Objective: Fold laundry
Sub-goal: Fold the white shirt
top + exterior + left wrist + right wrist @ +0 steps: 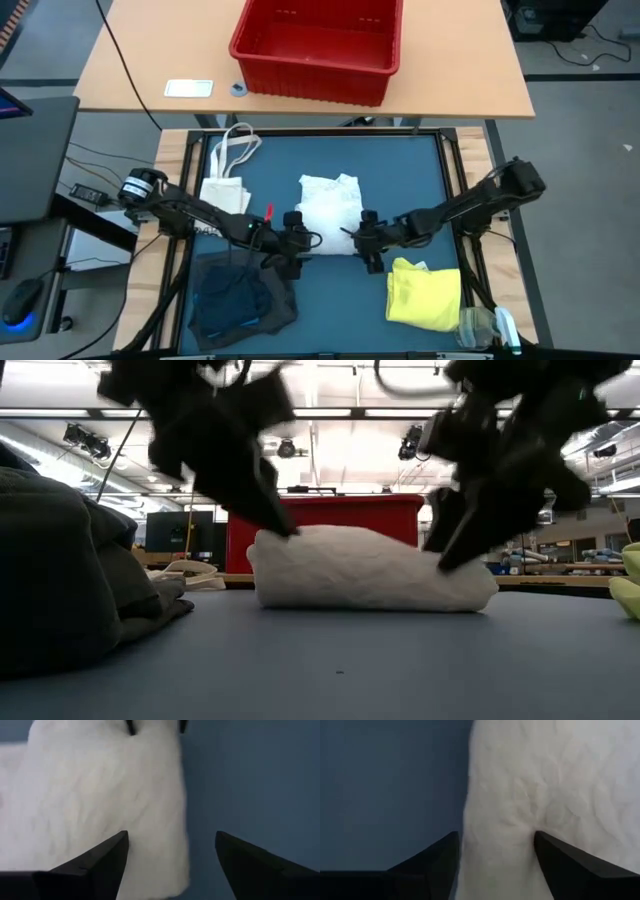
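The left pincer (296, 243) sits low at the left end of a folded white lacy garment (330, 213), its 2 fingers (102, 862) spread wide; in its wrist view 1 finger lies over the white fabric and the other over bare blue mat, with nothing gripped between them. The right pincer (368, 241) is at the opposite end of the same garment, fingers (570, 865) also wide apart, straddling the fabric's edge without clamping it. In the low view both pincers reach down to the ends of the white bundle (370, 568), which rests as a thick, rounded fold on the blue surface (330, 300), roughly at its middle.

Farther out, a yellow garment (424, 292) lies near the right front corner, folded. A heap of dark grey and blue clothing (238, 298) sits at the left front. A cream tote bag (226, 180) with looped handles lies at the left rear. A clear plastic item (480, 327) rests beside the yellow garment at the front right edge. Beyond the mat, a red bin (318, 45) stands on a wooden table (150, 60).
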{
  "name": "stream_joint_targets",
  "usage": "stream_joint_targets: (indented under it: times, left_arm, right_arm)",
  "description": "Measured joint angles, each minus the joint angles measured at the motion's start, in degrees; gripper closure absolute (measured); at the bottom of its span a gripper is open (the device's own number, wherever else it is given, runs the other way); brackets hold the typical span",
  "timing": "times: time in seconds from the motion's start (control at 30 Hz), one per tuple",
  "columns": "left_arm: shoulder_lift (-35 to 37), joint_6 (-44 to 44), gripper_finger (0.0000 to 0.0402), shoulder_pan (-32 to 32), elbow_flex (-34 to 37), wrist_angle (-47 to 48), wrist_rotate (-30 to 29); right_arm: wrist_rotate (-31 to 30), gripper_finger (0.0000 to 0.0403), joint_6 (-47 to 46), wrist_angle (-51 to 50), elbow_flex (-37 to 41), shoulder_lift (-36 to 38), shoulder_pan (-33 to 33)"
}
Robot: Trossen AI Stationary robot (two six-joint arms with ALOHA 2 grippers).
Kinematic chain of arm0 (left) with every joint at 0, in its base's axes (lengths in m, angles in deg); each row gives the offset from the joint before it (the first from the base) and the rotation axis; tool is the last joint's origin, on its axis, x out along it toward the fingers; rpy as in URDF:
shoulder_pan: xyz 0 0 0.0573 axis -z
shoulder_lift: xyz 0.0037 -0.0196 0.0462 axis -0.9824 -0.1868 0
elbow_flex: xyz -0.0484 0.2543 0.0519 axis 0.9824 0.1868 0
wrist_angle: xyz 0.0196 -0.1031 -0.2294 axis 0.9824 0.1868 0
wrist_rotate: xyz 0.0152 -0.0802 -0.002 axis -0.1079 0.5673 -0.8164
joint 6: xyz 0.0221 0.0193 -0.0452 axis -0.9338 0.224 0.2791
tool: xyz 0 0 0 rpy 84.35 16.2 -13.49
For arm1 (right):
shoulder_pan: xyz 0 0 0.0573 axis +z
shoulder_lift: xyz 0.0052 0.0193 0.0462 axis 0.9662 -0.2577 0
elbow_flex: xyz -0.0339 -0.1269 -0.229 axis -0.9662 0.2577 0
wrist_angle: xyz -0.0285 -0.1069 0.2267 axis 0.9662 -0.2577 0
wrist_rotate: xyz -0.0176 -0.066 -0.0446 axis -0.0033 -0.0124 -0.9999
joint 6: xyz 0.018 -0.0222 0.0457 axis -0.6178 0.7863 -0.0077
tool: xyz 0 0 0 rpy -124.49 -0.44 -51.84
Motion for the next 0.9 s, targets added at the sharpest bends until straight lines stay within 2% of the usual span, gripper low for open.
stream_joint_targets:
  times: [0.13,0.23,0.47,0.63,0.73,0.9]
  left_arm:
    - [-0.87,1.31,0.0102,-1.1,4.33,-3.18,-0.04]
    - [-0.96,0.96,0.0109,-1.04,4.36,-2.5,0.13]
    - [0.33,-2.41,0.0113,0.86,-7.86,4.43,0.15]
    - [-1.75,-3.74,0.0113,1.82,-8.28,5.99,0.89]
    - [-3.68,-3.93,0.0113,2.68,-5.76,6.16,0.46]
    - [-6.83,-3.19,0.0113,2.64,-4.73,5.28,-4.51]
  right_arm:
    - [0.19,0.0141,-3.68,7.09,2.23,-4.87,-0.84]
    - [0.21,0.0143,-4.75,6.54,1.52,-5.15,-0.87]
    - [0.48,0.0144,-9.18,1.27,-2.4,5.24,0.52]
    - [-1.86,0.0147,-11.79,-4.54,-2.43,9.65,2.52]
    - [-2.77,0.0148,-11.71,-7.44,-2.34,8.92,4.24]
    - [-4.69,0.0148,-7.02,-5.5,-2.32,3.05,6.08]
